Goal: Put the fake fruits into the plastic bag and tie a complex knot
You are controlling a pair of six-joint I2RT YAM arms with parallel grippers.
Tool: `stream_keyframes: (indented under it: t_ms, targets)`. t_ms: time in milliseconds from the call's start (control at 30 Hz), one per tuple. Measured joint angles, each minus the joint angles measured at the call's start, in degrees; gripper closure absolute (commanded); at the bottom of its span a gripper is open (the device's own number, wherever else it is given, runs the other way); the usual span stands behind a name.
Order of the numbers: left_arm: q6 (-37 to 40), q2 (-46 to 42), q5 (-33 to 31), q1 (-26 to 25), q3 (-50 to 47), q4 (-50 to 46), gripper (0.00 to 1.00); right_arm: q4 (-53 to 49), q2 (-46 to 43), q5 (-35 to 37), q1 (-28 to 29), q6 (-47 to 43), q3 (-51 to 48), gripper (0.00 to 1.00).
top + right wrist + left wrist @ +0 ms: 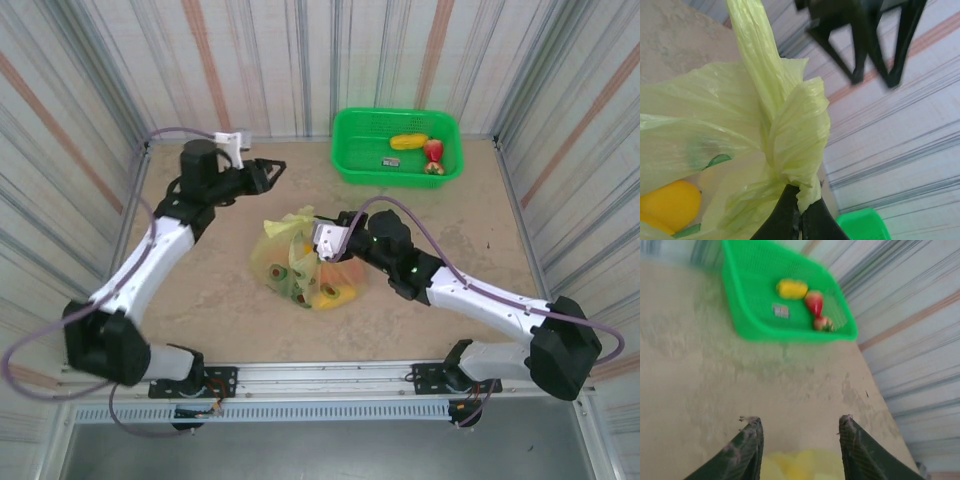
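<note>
The plastic bag (300, 268) sits mid-table (220, 310), with fake fruits (335, 293) showing through it. In the right wrist view a twisted handle strip (752, 55) runs lengthwise up from the knot (790, 125). The right claw (799, 200) is pressed together, pinching the bag's gathered plastic just under the knot. Beyond the bag, the left claw (800, 421) hangs spread, gripping nothing. Well beyond the bag to its right, a green basket (340, 150) holds a yellow fruit (408, 141), with bare table between.

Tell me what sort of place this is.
Probably a robot test booth, not a home or shop: two arms bolted to a rail at a tabletop's edge, striped panels walling three sides, and toy fruit in a green basket and a yellow bag.
</note>
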Motion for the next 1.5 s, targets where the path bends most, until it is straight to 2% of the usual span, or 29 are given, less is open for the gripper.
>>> stream_keyframes:
  t_ms: [67, 133, 233, 333, 533, 700, 900, 1100, 1233, 1500]
  targets:
    - [-0.5, -4.8, 0.0, 0.0, -6.1, -0.2, 0.61, -2.7, -0.2, -2.5, -1.2, 2.2, 1.2, 1.00]
    - [0.3, -12.7, -1.8, 0.0, -11.0, -2.4, 0.50, -5.4, -0.7, -5.1, -2.2, 4.3, 1.9, 1.00]
    - [2.2, -24.8, -5.2, 0.0, -11.8, -6.6, 0.48, -9.6, -1.0, -9.0, -3.1, 7.5, 3.0, 1.00]
    - [4.5, -32.5, -5.0, 0.0, -11.0, -9.1, 0.41, -13.2, -1.0, -12.2, -3.7, 10.2, 4.3, 1.00]
    - [4.4, -37.6, 3.1, -1.3, -15.6, -8.9, 0.27, -16.9, -1.0, -15.8, -4.1, 13.9, 6.1, 1.00]
    - [2.1, -34.8, 7.4, -4.7, -17.6, -6.5, 0.25, -19.1, -1.0, -17.2, -4.1, 15.6, 6.8, 1.00]
    - [0.8, -29.1, 8.3, -10.2, -17.2, -3.2, 0.29, -21.5, -0.9, -18.4, -4.1, 16.3, 8.4, 1.00]
    - [-1.0, -24.9, 8.1, -12.3, -15.7, 0.1, 0.48, -23.8, -0.9, -20.1, -4.1, 16.3, 9.0, 0.92]
    - [-1.9, -23.0, 8.3, -14.0, -14.1, 3.1, 0.58, -26.1, -0.4, -22.3, -4.1, 16.3, 10.7, 0.85]
    - [-3.9, -21.2, 8.3, -14.4, -13.9, 7.1, 0.62, -28.7, 2.8, -25.1, -4.5, 16.3, 14.0, 0.78]
